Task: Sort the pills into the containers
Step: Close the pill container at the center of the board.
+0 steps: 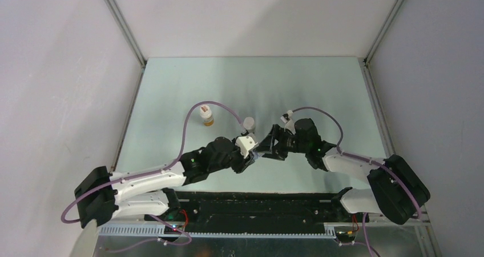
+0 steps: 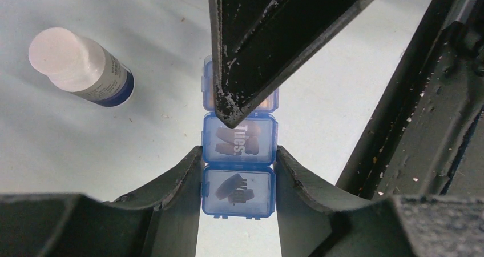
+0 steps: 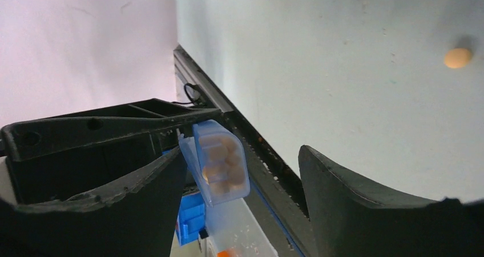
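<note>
Amber bottle (image 1: pixel 206 115): upright on the table (image 1: pixel 257 80), well left of the work, no obstacle.
White-capped bottle (image 2: pixel 80 68): near the box, behind it; likely to be knocked by a wide backward swing.
Left gripper (image 2: pixel 240 153): pressed against both long sides of the pill box (image 2: pixel 238 191), pinching it.
Pill box: translucent blue, held between the two arms near the front middle of the table; "Tues" lid readable.
Pills (image 3: pixel 220 165): several orange tablets packed in one compartment at the far end; lid open or shut, cannot tell.
Right gripper (image 3: pixel 242 153): fingers spread wide, nothing pinched; one tip over the "Tues" lid, touching or just above, cannot tell.
Risk, twist: probably a downward push from that tip levering the box out of the side pinch.
Risk, spill: a tilted box and an unlatched lid, if so, sending tablets out.
Loose pill (image 3: pixel 458 57): alone on bare table, well apart from the box; small and round, prone to rolling under a clumsy pinch.
Edges: black front rail close in front of the box.
Open room: broad bare table behind and to the right.
</note>
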Controlling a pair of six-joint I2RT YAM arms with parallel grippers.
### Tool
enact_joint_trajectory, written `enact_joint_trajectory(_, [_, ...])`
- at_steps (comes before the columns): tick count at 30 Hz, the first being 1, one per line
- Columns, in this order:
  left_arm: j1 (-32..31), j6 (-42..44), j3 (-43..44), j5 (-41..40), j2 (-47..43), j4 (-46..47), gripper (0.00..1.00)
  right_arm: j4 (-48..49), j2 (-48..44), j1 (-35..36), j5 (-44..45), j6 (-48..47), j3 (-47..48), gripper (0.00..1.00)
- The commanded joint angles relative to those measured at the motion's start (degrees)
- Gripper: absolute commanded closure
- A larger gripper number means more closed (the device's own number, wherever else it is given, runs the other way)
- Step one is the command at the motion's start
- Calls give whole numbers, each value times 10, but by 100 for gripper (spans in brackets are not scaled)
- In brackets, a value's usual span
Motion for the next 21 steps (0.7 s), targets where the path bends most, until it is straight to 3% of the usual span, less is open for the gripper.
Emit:
enact_joint_trajectory(1, [-1,16,25,29,-27,-7,96,48,-20,-3,-22,35,0,25])
enact_joint_trajectory(8, [-1,24,35,32,-28,-31,96,57,-33,-4,-24,62,0,35])
enact_joint_trajectory(11, [-1,24,35,30,-28,-30,96,72,-27,-5,-48,72,0,52])
enact_joint_trajectory(13, [-1,25,34,26,-27,-28,96,74,-24,-5,-57,74,0,57])
enact_joint_trajectory(16, [-1,24,32,25,-26,-28,96,73,-21,-6,-62,70,0,58])
enact_joint_trajectory(19, [-1,24,32,28,-27,-28,96,73,-13,-6,-62,66,0,49])
enact_joint_trajectory(21, [-1,25,32,32,-29,-28,96,79,-6,-6,-63,65,0,47])
